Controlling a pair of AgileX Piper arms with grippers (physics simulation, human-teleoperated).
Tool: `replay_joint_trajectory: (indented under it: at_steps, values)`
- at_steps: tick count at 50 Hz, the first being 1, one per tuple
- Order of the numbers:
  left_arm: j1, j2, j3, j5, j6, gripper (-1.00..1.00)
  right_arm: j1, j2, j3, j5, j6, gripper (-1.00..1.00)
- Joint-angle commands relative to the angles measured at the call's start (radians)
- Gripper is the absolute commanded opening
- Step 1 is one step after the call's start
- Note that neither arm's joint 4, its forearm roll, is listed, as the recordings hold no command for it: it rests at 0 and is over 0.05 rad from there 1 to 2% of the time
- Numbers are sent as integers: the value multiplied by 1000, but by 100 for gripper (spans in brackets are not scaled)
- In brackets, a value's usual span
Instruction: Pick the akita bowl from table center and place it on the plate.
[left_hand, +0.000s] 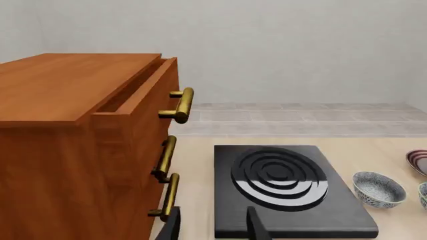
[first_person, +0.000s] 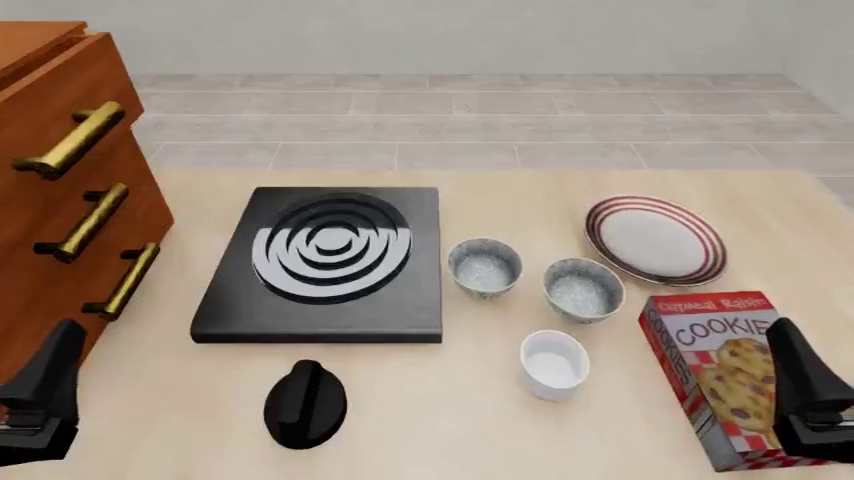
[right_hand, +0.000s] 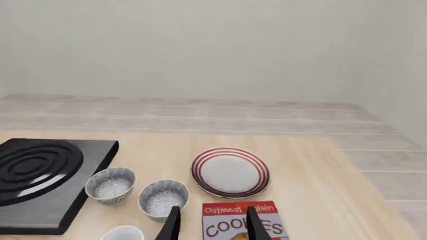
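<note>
While both grippers hang low at the near edge of the table, the left gripper (first_person: 40, 395) and the right gripper (first_person: 807, 395) have their fingers spread apart and hold nothing. Two bowls sit side by side at the middle. The bowl (first_person: 583, 289) nearer the plate (first_person: 654, 239) sits just beside it, a white cup (first_person: 554, 364) in front.

Red cookie box (first_person: 718, 378) just beside the right jaws, not blocking the speckled grey-white akita bowl (first_person: 582, 289), bare wooden bench (first_person: 441, 420) between both jaws
</note>
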Motion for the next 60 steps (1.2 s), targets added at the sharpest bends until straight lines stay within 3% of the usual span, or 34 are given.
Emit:
replay_joint_trajectory:
  at_steps: [1,15,29,37,41,45,50,60]
  values:
    - [0,5,-2,-2,0,100,12,-27,-4,19,44,100]
    - [0,5,-2,-2,0,100,42,58,-36,-9,31,100]
    - [0,5,-2,-2,0,100,89,99,-230,146,35,100]
    - [0,5,-2,-2,0,100,141,183,-288,153,20,100]
    - [0,5,-2,-2,0,100,207,268,-321,149,8,100]
    - [0,5,-2,-2,0,100,238,355,-334,126,-13,100]
    - [0,5,-2,-2,0,100,288,473,-386,135,-98,100]
    - [0,5,-2,-2,0,100,360,633,-483,174,-204,100]
